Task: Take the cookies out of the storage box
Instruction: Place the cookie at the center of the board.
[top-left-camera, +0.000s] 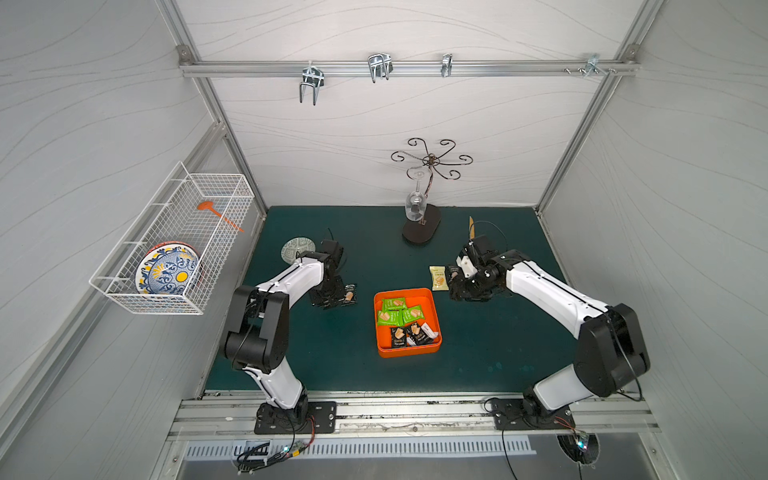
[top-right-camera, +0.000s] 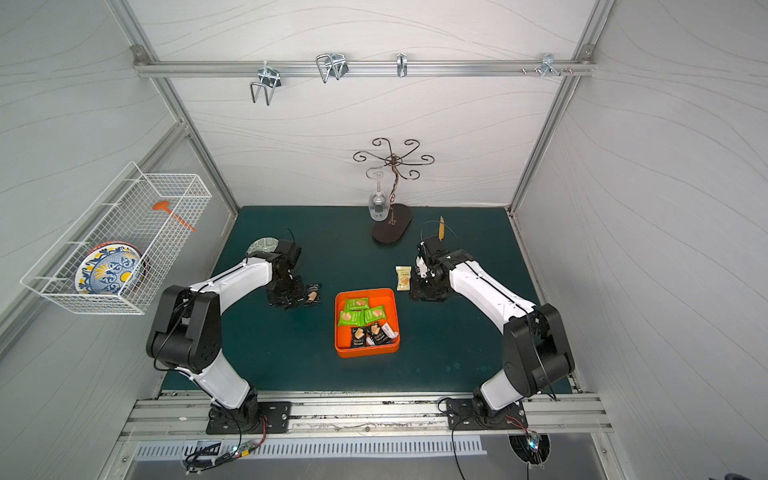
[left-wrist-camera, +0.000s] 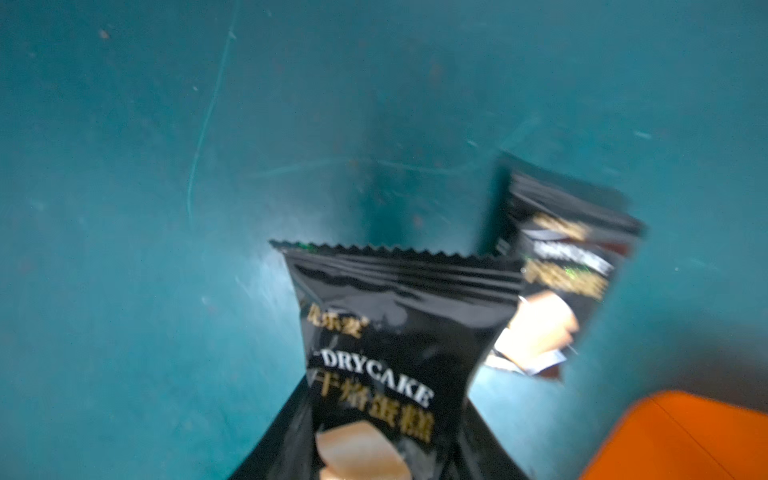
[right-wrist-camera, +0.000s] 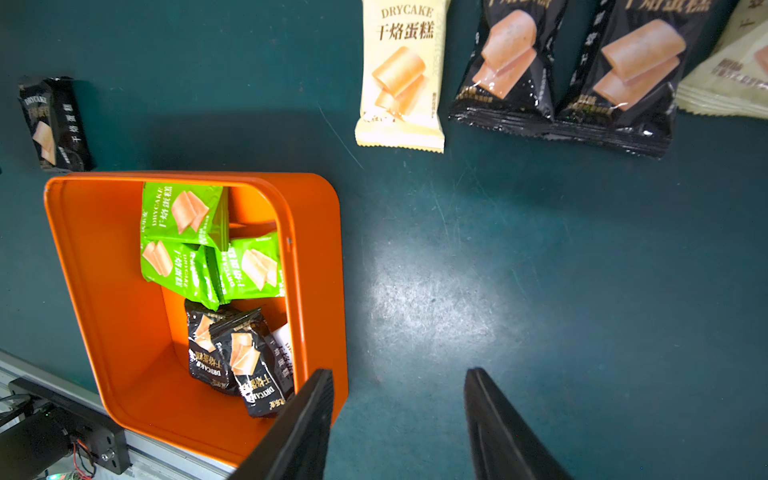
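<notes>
The orange storage box (top-left-camera: 384, 347) (top-right-camera: 344, 351) sits mid-mat with several green cookies (top-left-camera: 399, 311) and black cookies (top-left-camera: 409, 334) inside. My left gripper (top-left-camera: 330, 296) is low over the mat left of the box, shut on a black cookie packet (left-wrist-camera: 399, 332). Another black packet (left-wrist-camera: 552, 266) (top-left-camera: 350, 296) lies on the mat beside it. My right gripper (right-wrist-camera: 399, 372) is open and empty just off the box wall (right-wrist-camera: 104, 270), over bare mat. A pale yellow packet (right-wrist-camera: 401, 75) (top-left-camera: 439, 277) and two black packets (right-wrist-camera: 507, 62) lie on the mat beyond it.
A dark wine-glass stand (top-left-camera: 422, 226) with a hanging glass stands at the back. A small green plate (top-left-camera: 296, 248) lies behind the left arm. A white wire basket (top-left-camera: 174, 245) holding a patterned plate hangs on the left wall.
</notes>
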